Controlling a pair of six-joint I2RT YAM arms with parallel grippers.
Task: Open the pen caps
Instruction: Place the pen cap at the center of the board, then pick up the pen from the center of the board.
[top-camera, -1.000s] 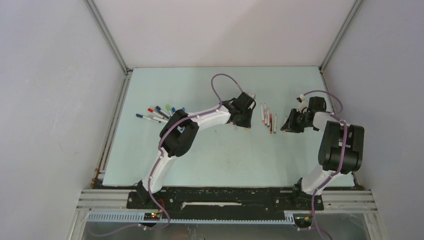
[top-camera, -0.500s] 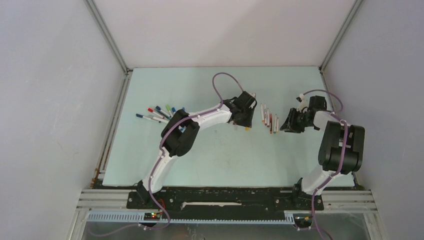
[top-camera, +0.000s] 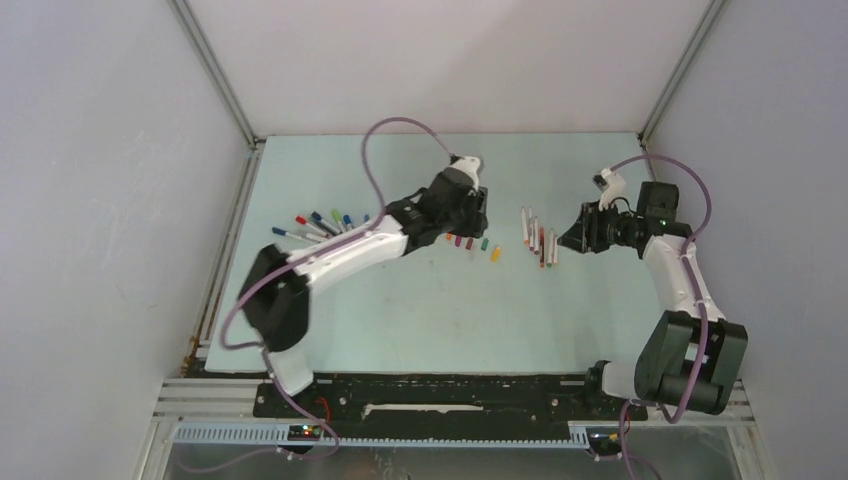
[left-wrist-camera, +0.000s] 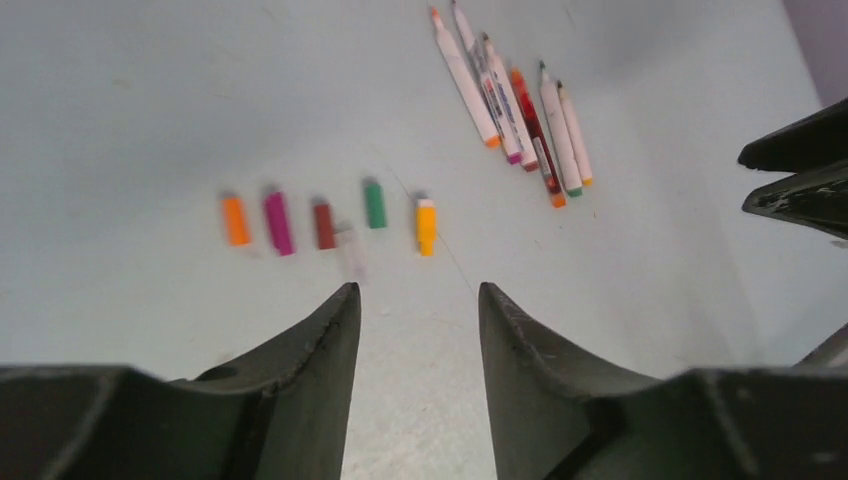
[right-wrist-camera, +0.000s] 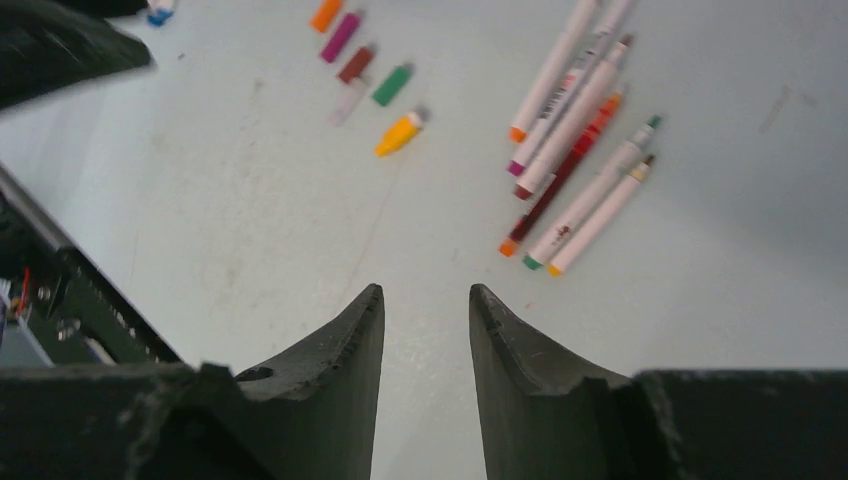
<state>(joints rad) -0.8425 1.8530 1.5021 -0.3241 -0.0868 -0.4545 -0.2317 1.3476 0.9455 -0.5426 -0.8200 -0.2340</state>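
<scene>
Row of pen caps (left-wrist-camera: 324, 224) lies on desk (left-wrist-camera: 150, 100) ahead of left fingers (left-wrist-camera: 320, 340); left and right fingers (right-wrist-camera: 352, 345) parted, empty.

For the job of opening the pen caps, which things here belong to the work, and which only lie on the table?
Belong to the job:
- loose pen caps, in a row, already off
- capped pens, at the table's left side
- left gripper and right gripper, both open and empty

Only lying there:
- uncapped pens, bunched beside the caps
- table under them
</scene>
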